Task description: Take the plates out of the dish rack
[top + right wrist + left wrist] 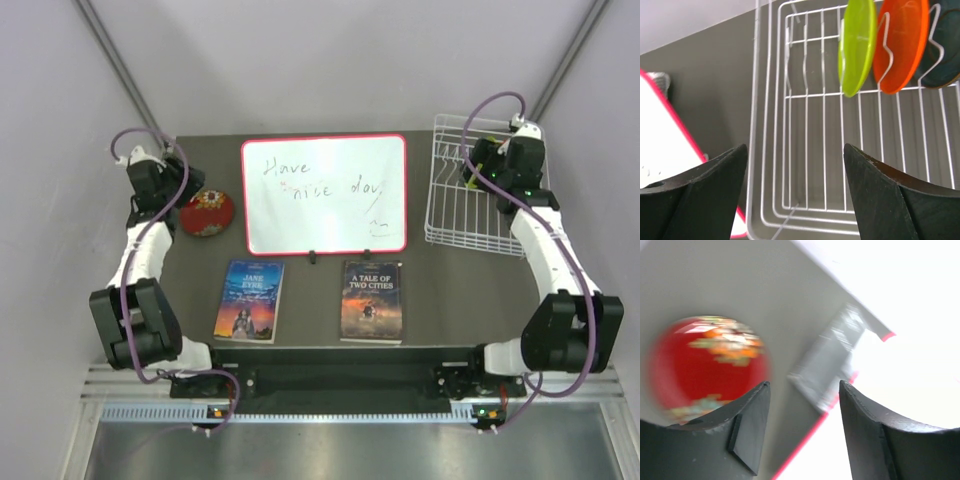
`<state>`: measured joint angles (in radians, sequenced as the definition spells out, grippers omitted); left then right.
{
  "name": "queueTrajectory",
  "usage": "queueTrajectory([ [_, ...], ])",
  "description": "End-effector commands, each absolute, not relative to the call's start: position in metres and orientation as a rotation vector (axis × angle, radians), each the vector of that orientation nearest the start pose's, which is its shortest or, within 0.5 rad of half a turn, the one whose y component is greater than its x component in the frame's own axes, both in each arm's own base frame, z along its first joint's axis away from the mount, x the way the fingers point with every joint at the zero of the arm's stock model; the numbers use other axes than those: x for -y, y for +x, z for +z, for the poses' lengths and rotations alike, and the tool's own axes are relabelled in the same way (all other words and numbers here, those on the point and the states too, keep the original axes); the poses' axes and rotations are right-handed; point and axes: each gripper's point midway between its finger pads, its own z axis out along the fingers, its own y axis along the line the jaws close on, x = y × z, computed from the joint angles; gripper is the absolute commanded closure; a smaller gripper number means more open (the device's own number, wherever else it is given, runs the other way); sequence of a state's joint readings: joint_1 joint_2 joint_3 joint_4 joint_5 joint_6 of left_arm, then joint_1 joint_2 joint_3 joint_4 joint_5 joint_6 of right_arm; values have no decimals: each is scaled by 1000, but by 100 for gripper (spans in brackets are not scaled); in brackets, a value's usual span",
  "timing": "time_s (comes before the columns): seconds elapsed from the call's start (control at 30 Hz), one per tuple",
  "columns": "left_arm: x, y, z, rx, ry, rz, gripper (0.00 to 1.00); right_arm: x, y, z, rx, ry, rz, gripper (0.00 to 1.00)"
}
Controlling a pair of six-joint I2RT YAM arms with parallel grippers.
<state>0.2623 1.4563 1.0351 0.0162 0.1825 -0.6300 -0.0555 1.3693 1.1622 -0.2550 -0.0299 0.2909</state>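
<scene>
Plates in the dish rack [806, 150]: the lime green plate [856, 45], orange plate [902, 42] and dark plate [946, 45] stand on edge, ahead and rightward of the nearer right end effector [795, 150], released, empty.

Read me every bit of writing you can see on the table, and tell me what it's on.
"Have nice day": handwritten on the whiteboard; a small red mark after "Have" is unreadable.
"JANE EYRE": cover of the blue book.
"A TALE OF TWO CITIES": cover of the dark book.
Smaller print on both covers is too small to read.
</scene>
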Motion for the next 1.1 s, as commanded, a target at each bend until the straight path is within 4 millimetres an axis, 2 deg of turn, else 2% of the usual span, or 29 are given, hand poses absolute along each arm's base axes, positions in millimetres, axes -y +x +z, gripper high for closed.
queueTrajectory([
  [0.0,6,454,266,-1777,-497,-670,37,33,438,253,-1943,384,44,22],
  [0.03,24,452,268,-1792,-447,-714,37,35,442,252,-1945,386,34,22],
  [0.1,41,451,269,-1803,-394,-744,36,39,445,251,-1948,392,9,22],
  [0.2,83,445,265,-1824,-293,-822,36,45,452,248,-1964,396,-29,22],
  [0.27,98,444,266,-1820,-248,-867,36,48,458,243,-1978,397,-53,22],
  [0.3,114,443,264,-1831,-218,-898,36,50,460,240,-1984,398,-62,23],
  [0.4,136,440,259,-1846,-168,-925,36,53,474,228,-2011,397,-87,24],
  [0.53,154,433,260,-1850,-109,-950,36,63,490,217,-2026,417,-139,28],
  [0.73,167,420,271,-1830,-36,-956,36,74,526,205,-2027,432,-194,36],
  [0.9,178,411,283,-1809,13,-971,36,83,551,196,-2035,449,-229,38],
  [1.07,187,404,292,-1792,64,-987,36,92,564,185,-2048,471,-259,38],
])
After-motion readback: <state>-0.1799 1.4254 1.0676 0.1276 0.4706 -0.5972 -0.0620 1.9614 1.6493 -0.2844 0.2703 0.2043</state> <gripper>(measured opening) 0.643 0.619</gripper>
